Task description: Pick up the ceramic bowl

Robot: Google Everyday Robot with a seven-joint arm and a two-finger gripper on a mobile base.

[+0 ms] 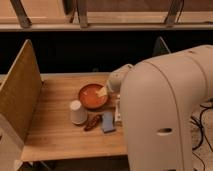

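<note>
The ceramic bowl (91, 96) sits near the middle of the wooden table (55, 130). It is round and shallow, reddish-orange inside with a darker rim. My gripper (103, 91) is at the end of the white arm (160, 100) and hangs over the bowl's right rim, its pale tip well above the bowl. An upturned white cup (77, 112) stands to the front left of the bowl.
A brown object (92, 122) and a blue packet (108, 122) lie in front of the bowl. A white item (118, 113) lies to its right. A tall wooden divider (20, 95) walls the table's left side. The arm's bulk hides the table's right part.
</note>
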